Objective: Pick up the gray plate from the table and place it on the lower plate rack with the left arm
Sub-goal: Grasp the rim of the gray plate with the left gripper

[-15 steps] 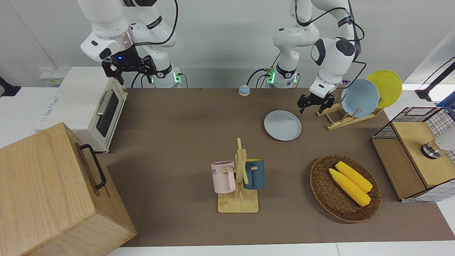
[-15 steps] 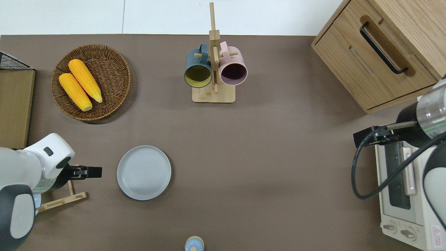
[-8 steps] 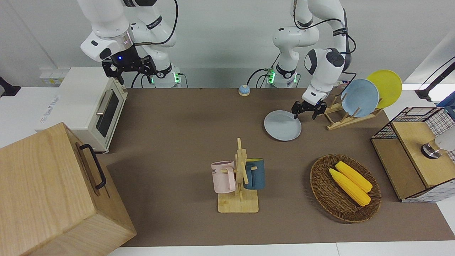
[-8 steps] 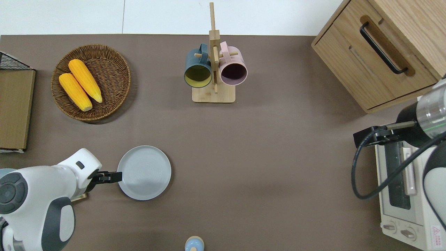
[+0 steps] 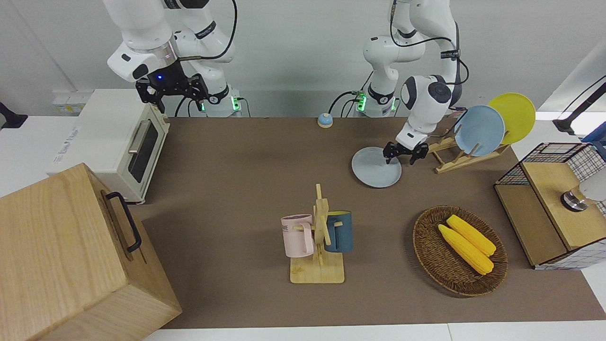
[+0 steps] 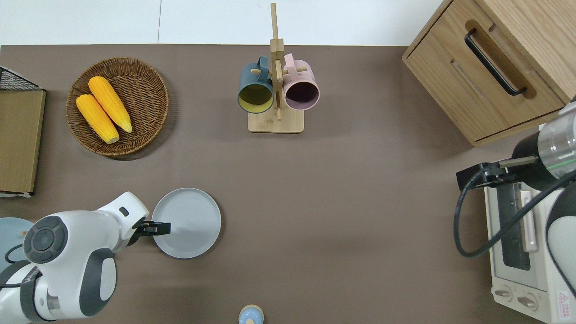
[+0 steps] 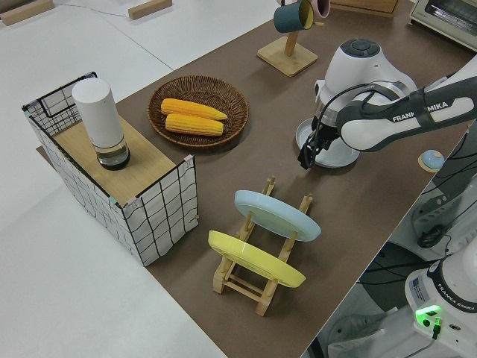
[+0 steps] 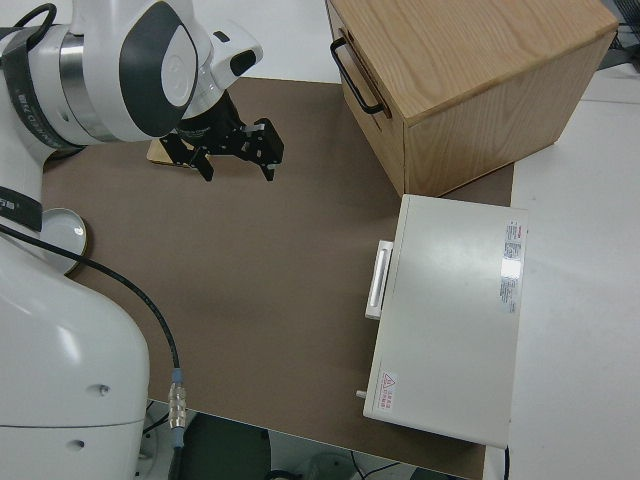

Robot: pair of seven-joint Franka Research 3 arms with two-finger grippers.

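Observation:
The gray plate point(image 5: 374, 169) point(image 6: 191, 222) point(image 7: 344, 155) lies flat on the brown table mat, beside the lower plate rack and toward the table's middle. The light-wood rack point(image 5: 455, 160) point(image 7: 262, 277) holds a light blue plate point(image 5: 479, 130) and a yellow plate point(image 5: 513, 116) upright in its slots. My left gripper point(image 5: 401, 156) point(image 6: 155, 228) point(image 7: 307, 155) points down, open, low over the plate's edge nearest the rack, one finger over the plate and one outside it. My right gripper point(image 5: 173, 91) point(image 8: 228, 152) is parked, open and empty.
A mug tree point(image 5: 319, 237) with a pink and a blue mug stands mid-table. A wicker basket point(image 5: 426, 258) holds two corn cobs. A wire crate point(image 5: 549, 199), a toaster oven point(image 5: 118, 142), a wooden box point(image 5: 71, 255) and a small blue knob point(image 5: 325, 120) stand around the edges.
My left gripper has moved from beside the rack to the gray plate's edge and come down lower. The plate and the right arm have not moved.

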